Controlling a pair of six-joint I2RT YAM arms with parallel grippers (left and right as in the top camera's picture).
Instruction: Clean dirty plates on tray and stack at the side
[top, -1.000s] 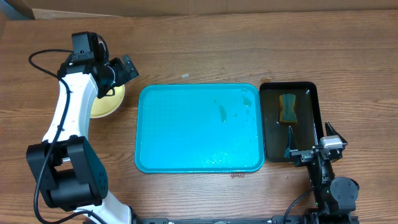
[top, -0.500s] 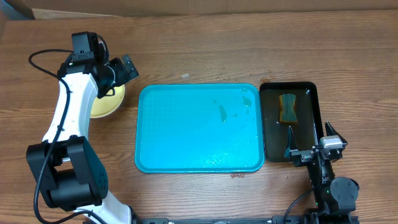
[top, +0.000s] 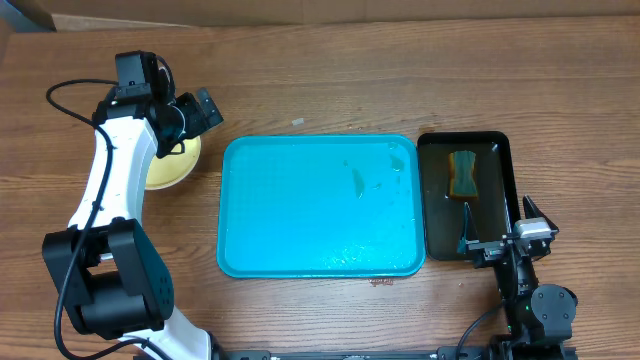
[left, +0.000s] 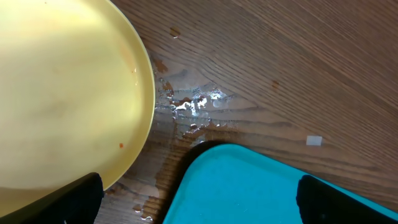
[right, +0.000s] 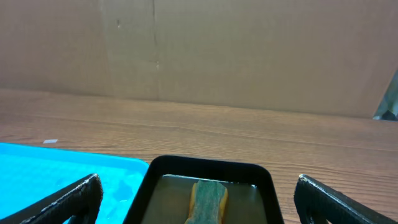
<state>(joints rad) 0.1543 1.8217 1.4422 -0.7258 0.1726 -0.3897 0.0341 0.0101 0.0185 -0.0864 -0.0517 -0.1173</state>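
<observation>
Nearest you on the right, your right arm (top: 520, 262) holds its jaws spread wide and empty at the near end of the black tray (top: 465, 135). A sponge (top: 463, 175) lies in murky water in that tray's far half. To its left, mid-surface, sits the turquoise tray (top: 300, 220), wet and streaked. Just off its far-left corner a pale yellow plate (top: 175, 170) rests on the surface, a puddle (left: 196, 106) between them. Your left jaws hang open above that plate, gripping nothing.
</observation>
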